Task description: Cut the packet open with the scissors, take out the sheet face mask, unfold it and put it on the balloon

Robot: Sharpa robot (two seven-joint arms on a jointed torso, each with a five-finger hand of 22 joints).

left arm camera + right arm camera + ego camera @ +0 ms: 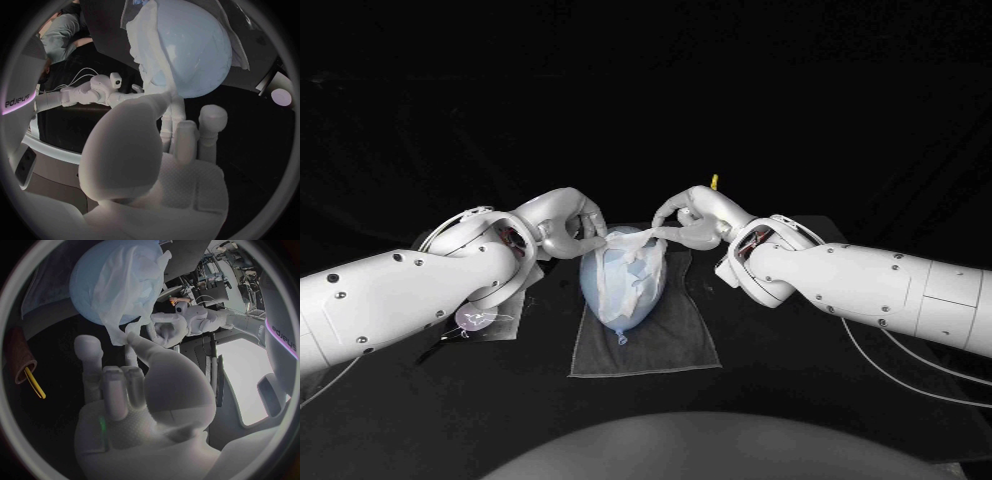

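On the black table (848,400), a grey cloth (668,345) carries the pale blue balloon (615,290), with the sheet face mask (640,255) draped over its wide end. The wrist views show the grips up close: the left robot hand (564,225) and right robot hand (692,215) each pinch a mask edge between thumb and finger.

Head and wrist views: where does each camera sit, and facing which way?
Head view: on the robot's head, looking down at a pale blue balloon on grey cloth; white left arm and right arm show.
Left wrist view: behind the left hand, facing the balloon.
Right wrist view: behind the right hand, facing the balloon.
Both wrist views share the white sheet face mask on the balloon.
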